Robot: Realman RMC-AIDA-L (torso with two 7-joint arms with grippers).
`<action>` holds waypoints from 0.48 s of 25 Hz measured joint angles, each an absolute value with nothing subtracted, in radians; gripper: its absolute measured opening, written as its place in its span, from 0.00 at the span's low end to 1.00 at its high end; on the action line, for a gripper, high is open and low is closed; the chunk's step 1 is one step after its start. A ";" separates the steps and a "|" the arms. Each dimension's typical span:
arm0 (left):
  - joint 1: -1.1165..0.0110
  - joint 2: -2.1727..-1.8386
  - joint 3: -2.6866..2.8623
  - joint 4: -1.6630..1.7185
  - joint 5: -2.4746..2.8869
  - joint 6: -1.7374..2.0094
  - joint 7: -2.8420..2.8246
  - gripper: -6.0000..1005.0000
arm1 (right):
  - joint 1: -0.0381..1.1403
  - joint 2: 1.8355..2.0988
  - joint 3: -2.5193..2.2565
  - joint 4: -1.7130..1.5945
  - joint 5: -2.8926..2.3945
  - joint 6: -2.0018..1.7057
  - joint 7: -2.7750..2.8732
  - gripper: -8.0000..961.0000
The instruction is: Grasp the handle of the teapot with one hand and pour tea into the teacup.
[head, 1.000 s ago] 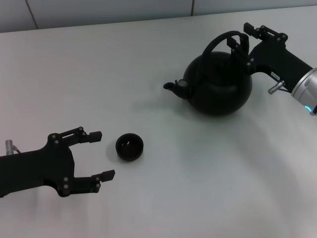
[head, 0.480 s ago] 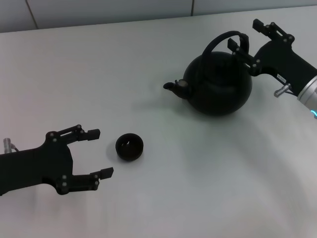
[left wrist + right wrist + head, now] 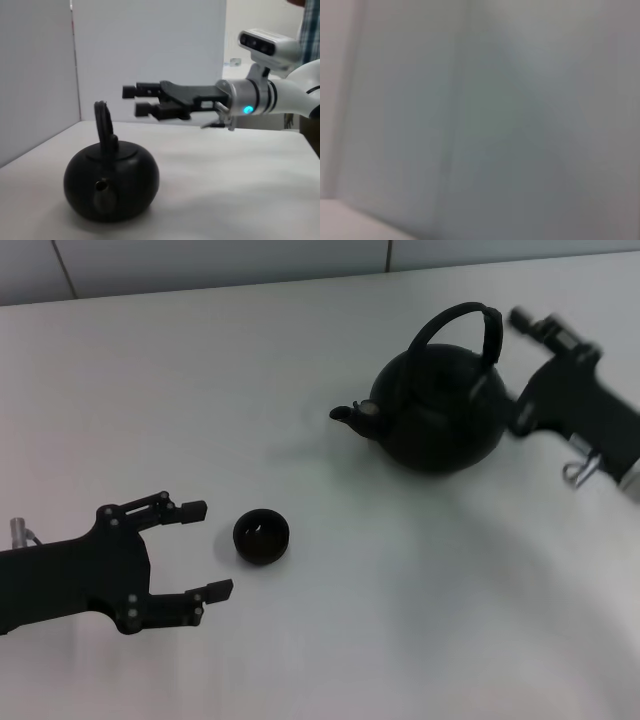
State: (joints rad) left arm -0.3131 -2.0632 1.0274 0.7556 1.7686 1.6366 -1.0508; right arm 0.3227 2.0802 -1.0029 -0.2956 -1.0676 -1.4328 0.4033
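At the lower left of the head view the left hand hovers above the worktop with fingers spread, just beside the teacup. At upper right the teapot stands upright, and the right hand hovers beside the handle, not gripping it, its blurred fingers nearly fully open. A skewed approach could knock the pot; the right wrist view shows only blur.

White table with teapot and teacup, well apart.

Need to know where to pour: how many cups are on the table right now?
1. The teacup sits on the table beside the left gripper, well away from the teapot. No other shows, though the pot could hide one behind it.
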 joint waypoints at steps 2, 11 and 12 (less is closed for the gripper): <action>-0.314 -2.063 1.027 0.755 1.769 1.644 -1.051 0.86 | 0.318 2.080 -1.014 -0.303 -1.112 -1.464 0.409 0.77; -0.310 -2.063 1.013 0.761 1.748 1.720 -1.051 0.86 | 0.228 2.070 -1.010 -0.582 -1.546 -1.747 0.738 0.77; -0.310 -2.063 1.013 0.761 1.748 1.720 -1.051 0.86 | 0.221 2.068 -1.001 -0.608 -1.578 -1.764 0.773 0.77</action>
